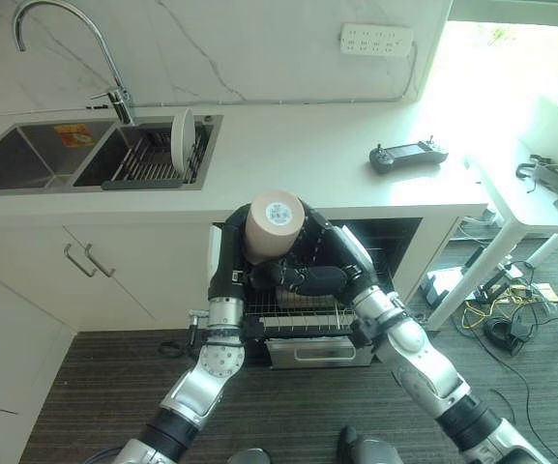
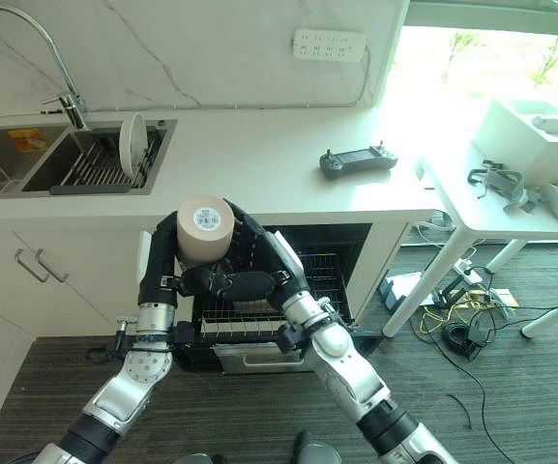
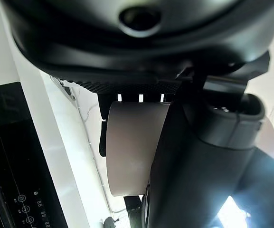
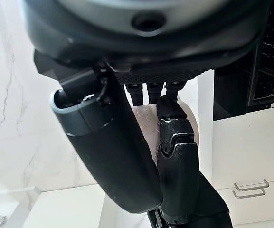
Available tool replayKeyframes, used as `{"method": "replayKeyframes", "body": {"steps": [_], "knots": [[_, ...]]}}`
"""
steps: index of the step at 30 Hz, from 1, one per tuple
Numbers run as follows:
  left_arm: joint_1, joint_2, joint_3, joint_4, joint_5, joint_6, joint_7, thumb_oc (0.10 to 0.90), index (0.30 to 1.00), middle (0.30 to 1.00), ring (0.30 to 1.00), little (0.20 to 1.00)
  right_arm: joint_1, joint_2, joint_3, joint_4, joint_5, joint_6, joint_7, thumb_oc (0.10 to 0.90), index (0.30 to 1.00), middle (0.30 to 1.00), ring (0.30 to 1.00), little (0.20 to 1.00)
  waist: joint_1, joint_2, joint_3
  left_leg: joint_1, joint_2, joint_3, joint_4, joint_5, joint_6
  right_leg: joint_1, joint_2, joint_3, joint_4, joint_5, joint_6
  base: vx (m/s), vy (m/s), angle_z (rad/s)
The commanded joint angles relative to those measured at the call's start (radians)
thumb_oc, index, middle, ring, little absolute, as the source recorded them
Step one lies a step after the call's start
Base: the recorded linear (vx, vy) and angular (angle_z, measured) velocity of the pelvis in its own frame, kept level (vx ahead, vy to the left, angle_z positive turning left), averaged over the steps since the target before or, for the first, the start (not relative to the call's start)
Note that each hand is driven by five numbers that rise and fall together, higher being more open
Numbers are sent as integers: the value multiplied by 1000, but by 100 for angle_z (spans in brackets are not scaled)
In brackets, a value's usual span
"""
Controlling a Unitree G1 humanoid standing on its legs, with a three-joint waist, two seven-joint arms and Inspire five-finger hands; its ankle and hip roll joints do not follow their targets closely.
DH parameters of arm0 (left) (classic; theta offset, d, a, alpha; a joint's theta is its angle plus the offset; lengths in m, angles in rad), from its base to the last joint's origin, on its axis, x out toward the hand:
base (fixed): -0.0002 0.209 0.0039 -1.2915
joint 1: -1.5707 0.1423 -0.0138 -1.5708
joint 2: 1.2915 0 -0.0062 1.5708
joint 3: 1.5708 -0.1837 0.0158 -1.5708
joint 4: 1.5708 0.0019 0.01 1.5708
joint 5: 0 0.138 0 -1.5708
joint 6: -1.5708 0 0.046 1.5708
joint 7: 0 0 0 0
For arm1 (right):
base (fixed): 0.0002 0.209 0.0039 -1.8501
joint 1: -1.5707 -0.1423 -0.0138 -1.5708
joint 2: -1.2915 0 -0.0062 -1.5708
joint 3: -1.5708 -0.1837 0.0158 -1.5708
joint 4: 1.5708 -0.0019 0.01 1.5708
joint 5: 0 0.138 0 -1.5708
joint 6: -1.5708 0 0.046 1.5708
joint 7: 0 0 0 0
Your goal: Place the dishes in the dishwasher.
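A: Where is the cup?
B: Inverted, above the open dishwasher rack, clasped by the left hand.
A: Hand state?
B: Left hand fingers curl round the cup, right hand fingers are spread; a plate stands in the sink.

A black controller lies on the white counter beneath a wall socket strip.

Both hands, left hand and right hand, raised together, left fingers curled, right fingers spread.
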Motion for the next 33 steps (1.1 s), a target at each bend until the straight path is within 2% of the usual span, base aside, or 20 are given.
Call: {"method": "replayKeyframes", "body": {"steps": [1,6,23,33], "knots": [[-176,-23,-62,-41,28,-118,8,400,300,300,300,300,-151,93,-10,-13,38,-72,7,800,900,900,900,900,21,-16,-49,-18,4,-82,12,-83,12,133,-40,9,-13,-182,79,0,0,0],[-180,-36,-86,-27,19,-114,12,400,300,300,300,300,-168,107,1,10,37,-70,-12,800,900,900,900,900,25,-17,-48,-18,5,-83,12,-83,12,133,-41,9,-13,-182,78,0,0,0],[-187,-73,-143,4,-24,-106,1,400,300,300,300,300,-246,147,2,43,-17,-147,-128,800,900,900,900,900,43,-16,-37,-19,4,-89,12,-82,13,134,-46,-1,-13,-178,75,3,0,2],[-195,-80,-174,2,-35,-105,-13,400,300,300,300,300,-279,153,-3,64,-95,-193,-196,800,900,900,900,900,47,-13,-32,-16,2,-89,12,-82,16,138,-48,-3,-13,-177,74,0,0,0]]}}
